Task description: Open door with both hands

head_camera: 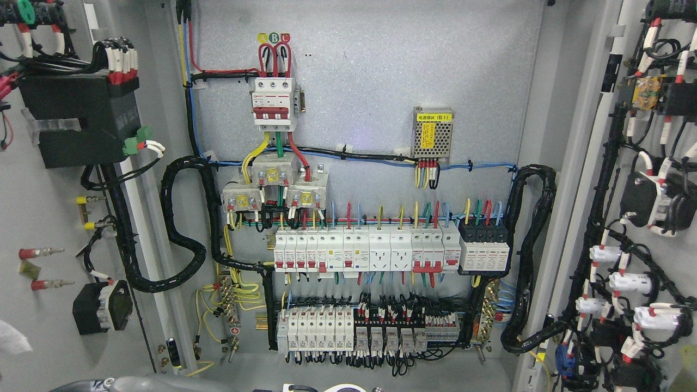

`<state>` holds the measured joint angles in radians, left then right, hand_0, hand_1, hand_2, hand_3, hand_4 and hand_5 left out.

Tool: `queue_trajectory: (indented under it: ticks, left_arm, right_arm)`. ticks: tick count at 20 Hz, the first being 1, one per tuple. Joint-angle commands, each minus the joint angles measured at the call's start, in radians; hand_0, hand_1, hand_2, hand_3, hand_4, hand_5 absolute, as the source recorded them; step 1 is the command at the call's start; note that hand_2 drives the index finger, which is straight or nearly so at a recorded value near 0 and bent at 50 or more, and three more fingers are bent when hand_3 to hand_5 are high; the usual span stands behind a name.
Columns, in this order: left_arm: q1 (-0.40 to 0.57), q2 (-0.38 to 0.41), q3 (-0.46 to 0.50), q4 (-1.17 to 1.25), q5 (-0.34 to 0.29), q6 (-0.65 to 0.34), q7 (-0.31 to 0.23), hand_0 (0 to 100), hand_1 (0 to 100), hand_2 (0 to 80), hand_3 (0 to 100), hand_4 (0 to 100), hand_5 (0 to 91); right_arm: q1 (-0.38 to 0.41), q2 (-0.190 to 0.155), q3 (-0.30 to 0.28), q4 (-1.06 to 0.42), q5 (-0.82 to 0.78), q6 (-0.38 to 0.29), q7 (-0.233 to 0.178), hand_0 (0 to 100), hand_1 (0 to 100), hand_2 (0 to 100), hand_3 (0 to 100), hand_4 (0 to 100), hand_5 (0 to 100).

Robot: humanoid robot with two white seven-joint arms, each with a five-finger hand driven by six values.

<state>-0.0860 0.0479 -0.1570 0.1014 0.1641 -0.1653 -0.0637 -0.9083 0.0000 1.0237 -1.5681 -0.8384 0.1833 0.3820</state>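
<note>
While both doors (49, 261) stand swung wide, no robot hand shows, so its state is untellable

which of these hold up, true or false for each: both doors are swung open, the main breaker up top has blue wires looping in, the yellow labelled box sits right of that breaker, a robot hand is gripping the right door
1. Both doors, the left door and the right door, are swung open: true.
2. The main breaker has blue wires looping into its top: false, they are red.
3. The yellow labelled box sits right of the breaker: true.
4. A robot hand is gripping the right door: false, no hand touches it.
</note>
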Motion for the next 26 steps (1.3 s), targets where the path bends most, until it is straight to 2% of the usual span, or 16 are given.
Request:
queue_trajectory:
  ticks: [1, 13, 18, 26]
  left_arm:
    - [0.011, 0.003, 0.001, -0.003, 0.002, -0.011, 0.001, 30, 0, 2.7, 3, 4, 0.0]
    - [0.011, 0.003, 0.001, -0.012, 0.002, -0.016, -0.001, 30, 0, 2.7, 3, 4, 0.0]
    - [0.084, 0.015, 0.001, -0.182, 0.0, -0.014, -0.001, 30, 0, 2.7, 3, 4, 0.0]
    - [0.086, 0.029, 0.001, -0.255, 0.0, -0.016, -0.001, 30, 0, 2.7, 3, 4, 0.0]
  right_arm:
    - [-0.021, 0.0, 0.041, 0.016, -0.027, -0.001, 0.005, 22, 0, 0, 0, 0, 0]
    - [-0.093, 0.0, 0.041, 0.086, -0.068, -0.021, 0.006, 22, 0, 0, 0, 0, 0]
    - [-0.112, 0.0, 0.041, 0.089, -0.108, -0.021, 0.005, 22, 0, 0, 0, 0, 0]
    - [-0.127, 0.0, 0.05, 0.088, -0.108, -0.022, 0.005, 22, 0, 0, 0, 0, 0]
